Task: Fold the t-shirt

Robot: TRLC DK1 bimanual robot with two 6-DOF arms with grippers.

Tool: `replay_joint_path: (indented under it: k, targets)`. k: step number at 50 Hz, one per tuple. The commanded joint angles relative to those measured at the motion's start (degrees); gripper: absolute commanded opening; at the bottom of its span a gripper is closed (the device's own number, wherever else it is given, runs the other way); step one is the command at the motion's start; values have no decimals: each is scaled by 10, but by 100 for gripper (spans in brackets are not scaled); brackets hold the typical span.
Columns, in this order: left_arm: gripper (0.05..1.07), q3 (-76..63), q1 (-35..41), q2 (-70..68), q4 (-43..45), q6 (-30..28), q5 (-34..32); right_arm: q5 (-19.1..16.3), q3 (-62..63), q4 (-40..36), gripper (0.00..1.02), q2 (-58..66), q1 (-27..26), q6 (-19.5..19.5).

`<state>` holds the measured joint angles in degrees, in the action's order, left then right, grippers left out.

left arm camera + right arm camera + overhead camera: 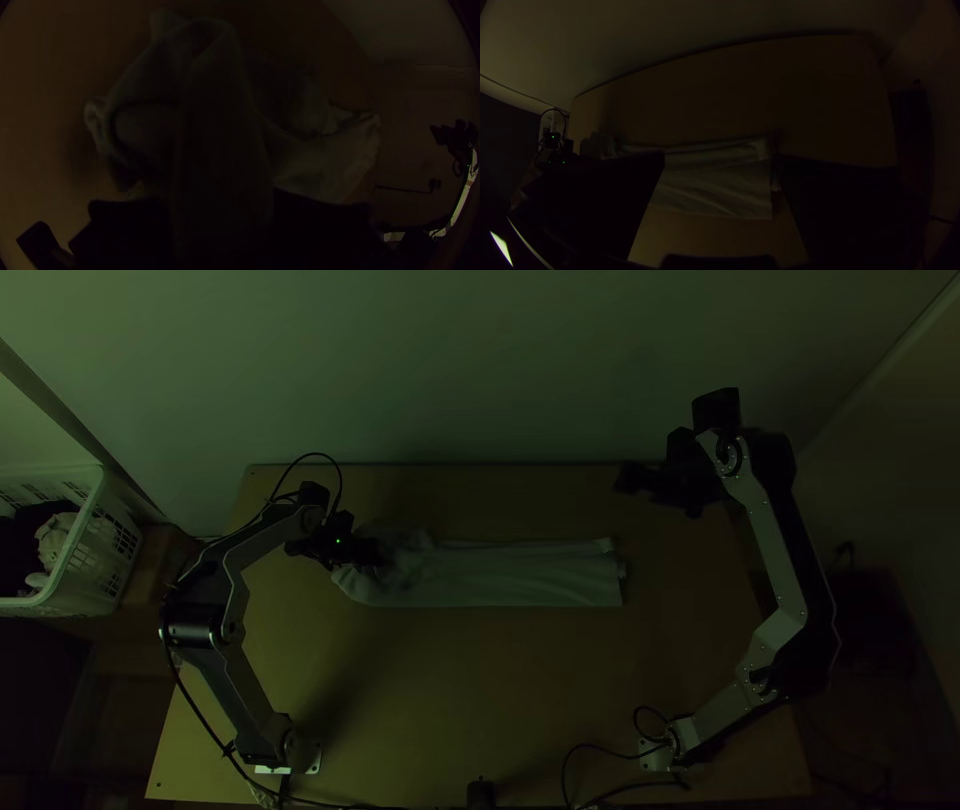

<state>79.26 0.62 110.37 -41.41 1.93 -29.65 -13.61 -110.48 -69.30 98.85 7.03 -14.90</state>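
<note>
The pale t-shirt (520, 575) lies as a long folded strip across the table, straight-edged toward the right and bunched at its left end. At that bunched end is my left gripper (368, 551). Raised, rumpled cloth (215, 100) comes up close to the left gripper (224, 210) in the left wrist view; whether it is held cannot be told. Off the strip's right end, toward the wall, my right gripper (635, 478) stays apart from the cloth. In the right wrist view the right gripper (720, 161) is open, with the shirt (715, 187) visible through the gap.
A white basket (98, 560) holding cloths stands left of the table. The pale wall (480, 370) rises behind the table's far edge. Bare wood (480, 690) lies between the strip and the arms' bases. Cables (600, 792) run along the near edge.
</note>
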Motion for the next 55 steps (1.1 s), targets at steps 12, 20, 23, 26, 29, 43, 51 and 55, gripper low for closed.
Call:
replay_joint_path:
  k: [12,20,23,26,29,43,51,55]
  targets:
    - [8,35,-124,-36,-82,-74,106,-5,40,29,99,-26,-16,13]
    - [8,78,-193,-40,-121,-119,145,-5,51,40,99,-26,-26,23]
    - [8,102,-220,-41,-138,-134,156,-5,54,43,99,-26,-28,26]
    - [8,126,-244,-38,-155,-148,166,-5,56,45,99,-26,-31,29]
    - [8,143,-263,-38,-165,-162,182,-5,60,46,99,-26,-33,34]
    - [8,244,-246,-61,-284,-157,218,-5,71,50,99,-36,-42,44]
    - [8,260,-145,-95,-330,-129,260,-5,82,50,99,-49,-49,50]
    - [8,259,-92,-104,-340,-113,272,-5,89,50,99,-57,-58,52]
